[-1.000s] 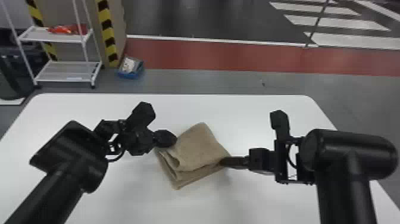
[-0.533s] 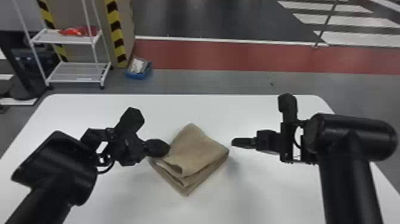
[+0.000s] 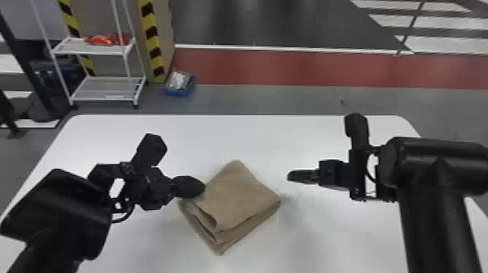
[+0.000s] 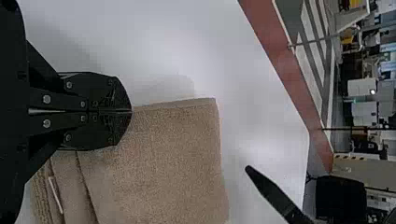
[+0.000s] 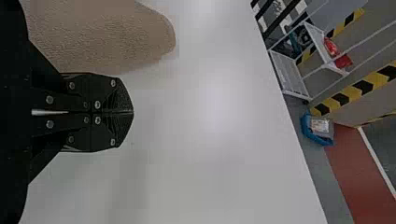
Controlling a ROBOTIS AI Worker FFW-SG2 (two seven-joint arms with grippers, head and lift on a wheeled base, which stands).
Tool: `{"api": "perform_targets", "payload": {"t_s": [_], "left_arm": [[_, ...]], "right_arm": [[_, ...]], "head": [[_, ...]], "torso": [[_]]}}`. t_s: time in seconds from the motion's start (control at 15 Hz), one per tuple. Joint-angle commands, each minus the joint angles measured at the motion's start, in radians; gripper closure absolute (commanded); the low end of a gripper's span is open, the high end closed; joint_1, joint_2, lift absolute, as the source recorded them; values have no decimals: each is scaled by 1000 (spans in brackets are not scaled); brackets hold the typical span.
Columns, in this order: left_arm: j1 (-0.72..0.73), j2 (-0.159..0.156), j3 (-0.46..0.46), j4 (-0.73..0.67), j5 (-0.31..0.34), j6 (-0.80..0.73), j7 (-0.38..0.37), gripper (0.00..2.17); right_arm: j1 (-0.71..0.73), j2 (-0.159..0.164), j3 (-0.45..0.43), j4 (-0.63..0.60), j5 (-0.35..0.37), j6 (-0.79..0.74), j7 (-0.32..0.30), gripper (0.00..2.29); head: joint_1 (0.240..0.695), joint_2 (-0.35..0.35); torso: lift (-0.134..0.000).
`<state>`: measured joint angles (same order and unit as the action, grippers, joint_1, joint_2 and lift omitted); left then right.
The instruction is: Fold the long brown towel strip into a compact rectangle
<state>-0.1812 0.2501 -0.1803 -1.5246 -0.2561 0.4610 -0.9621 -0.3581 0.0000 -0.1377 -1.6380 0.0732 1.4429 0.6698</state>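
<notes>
Right gripper (image 3: 295, 176) backed off brown towel (image 3: 241, 199), centre frame; left gripper (image 3: 200, 187) nearer, at its upper-left edge. Both jaws closed, empty.

You've got bright, diffuse light. Pale glare on the tabletop (image 3: 261, 138) in all your views. Soft, faint-edged shadows beside the towel (image 3: 239, 196). Dark floor (image 3: 290, 25) duller, with a weak sheen at your head view's top edge.
</notes>
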Motion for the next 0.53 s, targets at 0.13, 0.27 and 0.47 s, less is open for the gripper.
{"api": "perform_targets", "payload": {"t_s": [0.13, 0.27, 0.47], "left_arm": [[-3, -9, -11, -11, -8, 81, 20, 2145], [-3, -11, -5, -19, 0, 81, 19, 2145], [2, -12, 38, -69, 27, 112, 31, 1929]], "right_arm": [[133, 1, 10, -233, -53, 129, 45, 2206], [157, 1, 47, -253, -56, 129, 54, 2206], [157, 1, 96, -238, -46, 129, 50, 2206]], "head": [[695, -24], [695, -11], [695, 3]], "torso": [[-124], [-124], [-124]]}}
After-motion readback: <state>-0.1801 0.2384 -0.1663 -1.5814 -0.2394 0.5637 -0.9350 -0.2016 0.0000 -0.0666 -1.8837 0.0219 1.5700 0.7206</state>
